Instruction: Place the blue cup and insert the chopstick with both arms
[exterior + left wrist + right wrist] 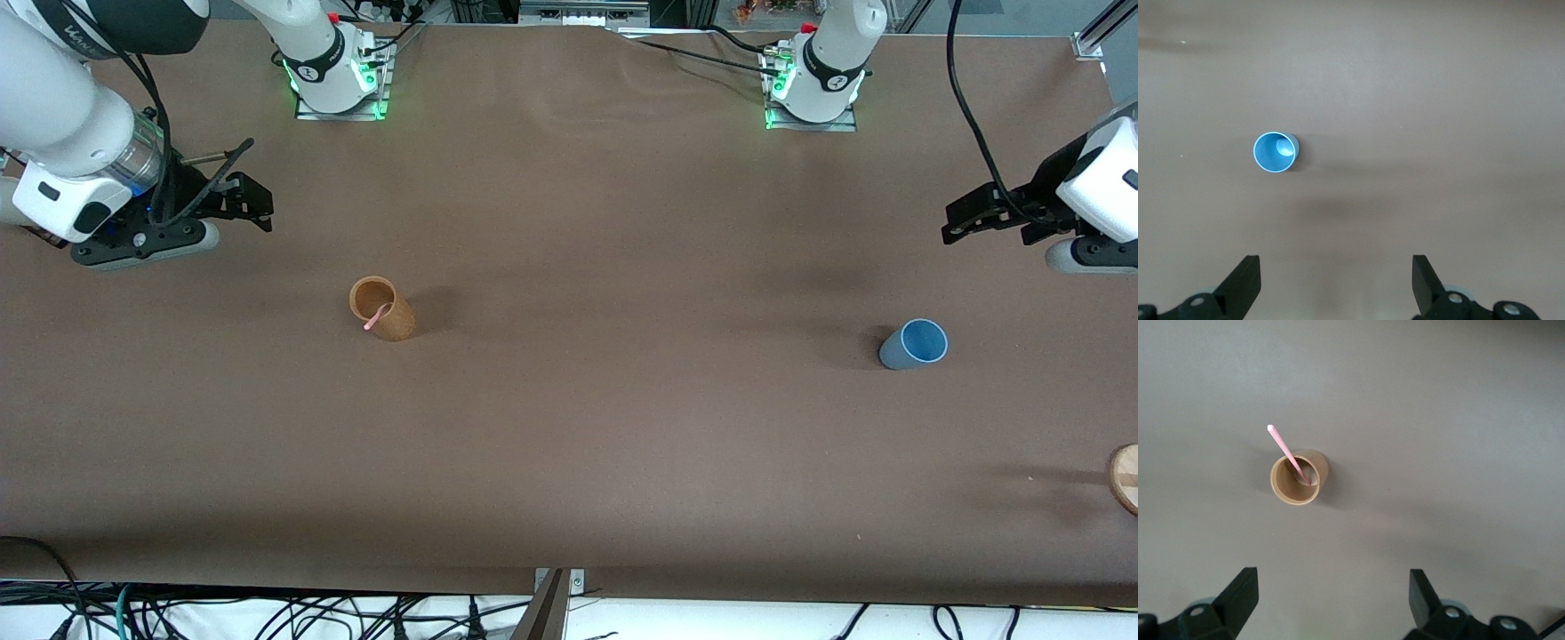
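The light-blue cup (pixel 914 344) stands upright on the brown table toward the left arm's end; it also shows in the left wrist view (pixel 1275 151), empty. The pink chopstick (pixel 377 316) leans in the tan-brown cup (pixel 382 308) toward the right arm's end; the right wrist view shows the stick (pixel 1289 454) sticking out over the brown cup's rim (pixel 1297 478). My left gripper (pixel 958 222) is open and empty, up over the table's edge at its end. My right gripper (pixel 253 206) is open and empty, up over the table at its end.
A round wooden piece (pixel 1125 477) lies at the table's edge at the left arm's end, nearer the front camera than the blue cup. The arms' bases (pixel 338 76) stand along the back. Cables hang below the table's front edge.
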Tool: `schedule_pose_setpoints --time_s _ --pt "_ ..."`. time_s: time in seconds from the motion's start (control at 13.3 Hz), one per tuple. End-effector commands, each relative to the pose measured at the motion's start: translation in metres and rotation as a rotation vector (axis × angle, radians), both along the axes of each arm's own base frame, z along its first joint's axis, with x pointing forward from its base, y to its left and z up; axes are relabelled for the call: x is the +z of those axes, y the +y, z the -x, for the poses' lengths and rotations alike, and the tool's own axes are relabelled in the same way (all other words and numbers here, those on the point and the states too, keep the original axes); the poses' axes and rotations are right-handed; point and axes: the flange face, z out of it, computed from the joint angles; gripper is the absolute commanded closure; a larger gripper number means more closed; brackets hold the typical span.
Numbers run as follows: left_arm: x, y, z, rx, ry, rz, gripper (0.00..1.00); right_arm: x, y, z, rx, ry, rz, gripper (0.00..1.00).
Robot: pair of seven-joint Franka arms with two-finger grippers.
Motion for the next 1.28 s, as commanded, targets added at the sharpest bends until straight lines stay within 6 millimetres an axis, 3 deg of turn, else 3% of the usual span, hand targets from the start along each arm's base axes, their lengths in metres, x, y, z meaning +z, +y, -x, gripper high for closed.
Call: schedule_pose_setpoints --time_s 0.0,0.9,1.21 --pt "-0.003 0.009 0.01 -0.005 0.015 0.026 0.0 0.005 -0.001 0.0 -0.01 0.004 0.007 0.0" --pt "-0.011 0.015 0.002 -0.001 0.025 0.017 0.0 0.004 -0.005 -0.002 -0.018 0.006 0.003 0.0" --pt "-0.049 0.012 -0.015 -0.017 0.081 -0.004 0.0 0.005 -0.006 -0.002 -0.02 0.005 0.003 0.0"
